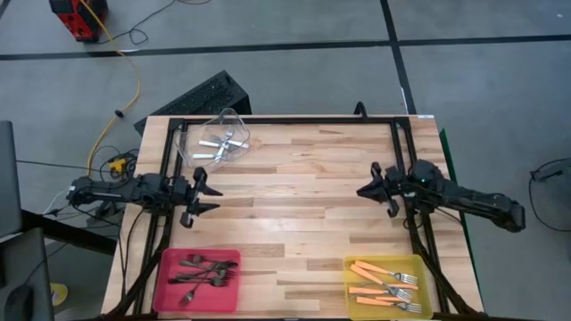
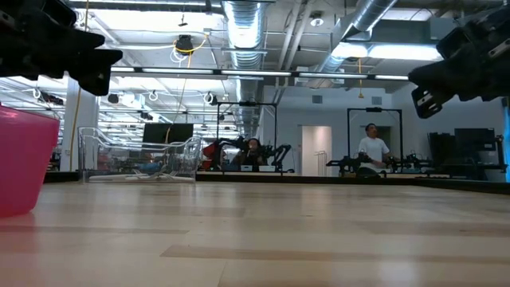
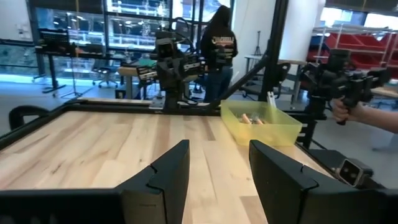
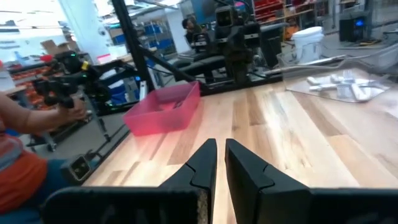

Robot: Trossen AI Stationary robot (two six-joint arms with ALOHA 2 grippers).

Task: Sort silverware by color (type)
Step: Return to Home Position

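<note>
- The silver forks (image 1: 223,141) lie in a loose heap in the clear bin (image 1: 234,119), which stands at the far edge of the table (image 1: 294,205), left of its middle.
- The black forks (image 1: 203,267) are piled in the pink bin (image 1: 165,285) at the near left corner.
- The orange-handled forks (image 1: 385,281) lie side by side in the yellow bin (image 1: 424,267) at the near right corner (silver heads pointing mostly to the right).
- No fork lies loose on the bare wood between the three bins.
- The left gripper (image 1: 212,198) hangs over the table's left side, between the clear and pink bins and pointing inward. Its wrist view shows the fingers (image 3: 168,171) partly open with nothing between them.
- The right gripper (image 1: 364,190) hangs over the right side, facing the left one and well apart from it. Its fingers (image 4: 199,165) are drawn almost together, with only a slim gap, and they grasp nothing.
- Beyond the table, a person (image 2: 371,147) stands in the room in the low view.
</note>
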